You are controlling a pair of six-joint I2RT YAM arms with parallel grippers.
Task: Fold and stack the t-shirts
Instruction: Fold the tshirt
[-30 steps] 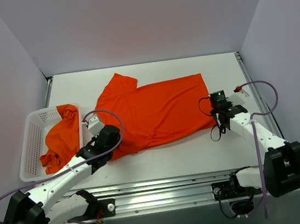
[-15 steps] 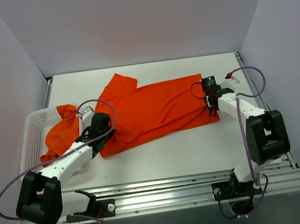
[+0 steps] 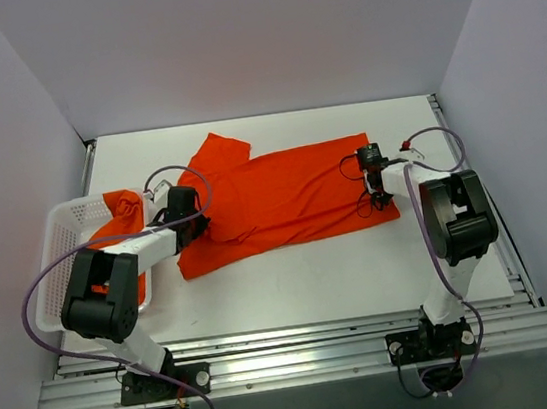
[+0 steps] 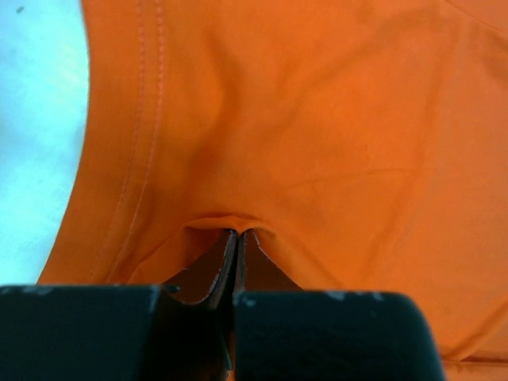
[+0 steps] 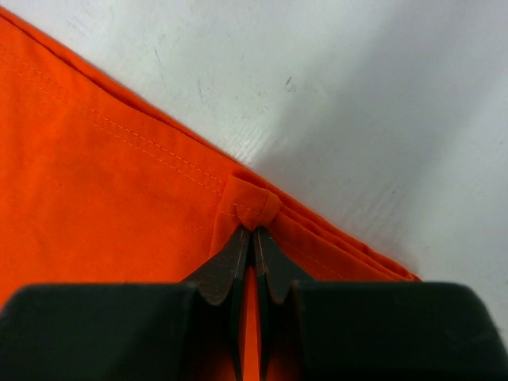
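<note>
Both arms are now reaching farther across the table (image 3: 315, 290) than one second ago, with their elbows folding up over the near rail. The left gripper (image 3: 194, 225) is sitting farther from the near edge, just beside the white perforated basket (image 3: 55, 248). The right gripper (image 3: 371, 161) is sitting farther from the near edge and slightly more inward.

The spread t-shirt (image 3: 283, 198) is lying flat across the middle of the table, one sleeve pointing to the far side. Its near edge is lying a little farther from the near rail than before.

In the left wrist view, the left gripper is clenching a small raised pinch of the orange fabric close to a stitched hem, its fingers pressing together. In the right wrist view, the right gripper is clenching a bunched bit of the stitched hem at the shirt's right-hand edge, with bare table just beyond it.

The second t-shirt (image 3: 117, 240) is lying crumpled in the basket and over its far rim, in the same place as before.
</note>
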